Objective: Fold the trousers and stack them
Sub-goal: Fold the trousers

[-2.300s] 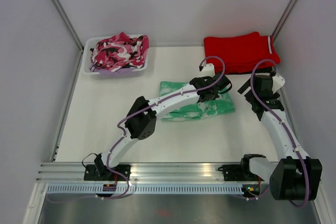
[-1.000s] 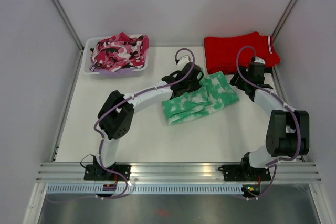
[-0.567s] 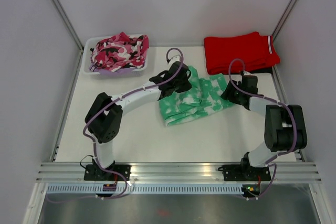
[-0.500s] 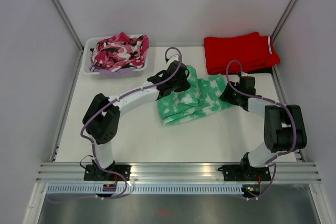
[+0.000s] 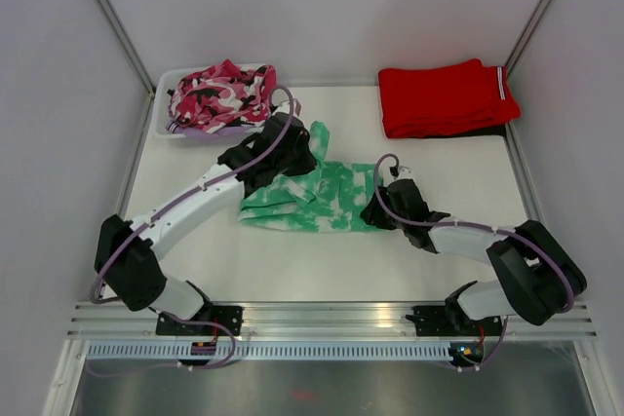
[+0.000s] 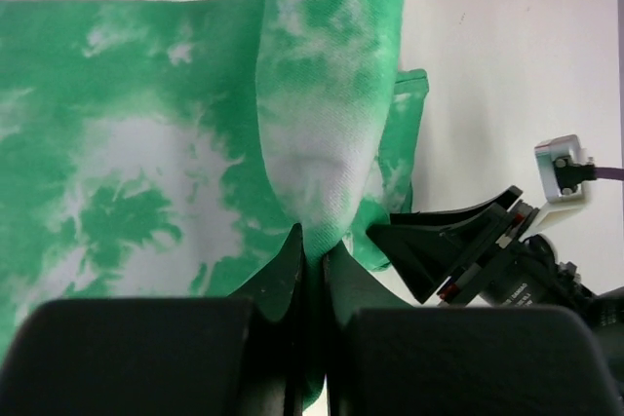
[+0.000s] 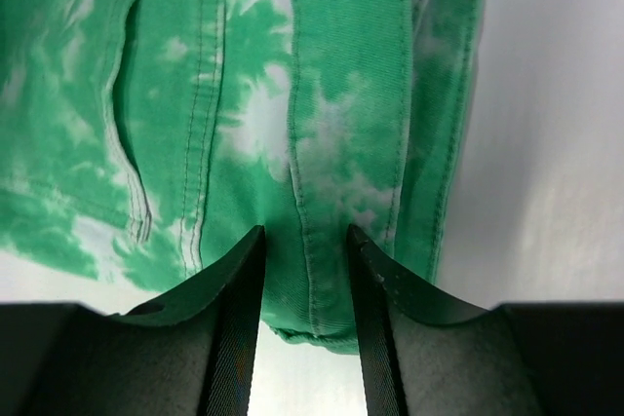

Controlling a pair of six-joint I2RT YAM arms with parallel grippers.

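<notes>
The trousers point(image 5: 327, 204), mint green with white blotches, lie folded across the middle of the table. My left gripper point(image 5: 298, 159) is above the middle of their far edge, shut on a fold of the fabric point(image 6: 322, 172) that rises between its fingertips point(image 6: 312, 241). My right gripper point(image 5: 374, 213) is low at the trousers' right end. In the right wrist view its jaws point(image 7: 304, 250) stand apart, straddling a seamed edge of the trousers point(image 7: 341, 104) that lies flat between them. The left wrist view shows the right gripper point(image 6: 458, 250) just beside the cloth's edge.
Folded red trousers point(image 5: 444, 96) lie at the far right corner. A white bin point(image 5: 220, 133) at the far left holds the pink camouflage garment point(image 5: 219, 93). Walls close in the table on three sides.
Both arms have moved left, the right one also toward the near side, pulling the trousers away from the red pile to the table's middle. The right jaws have narrowed around the edge.
</notes>
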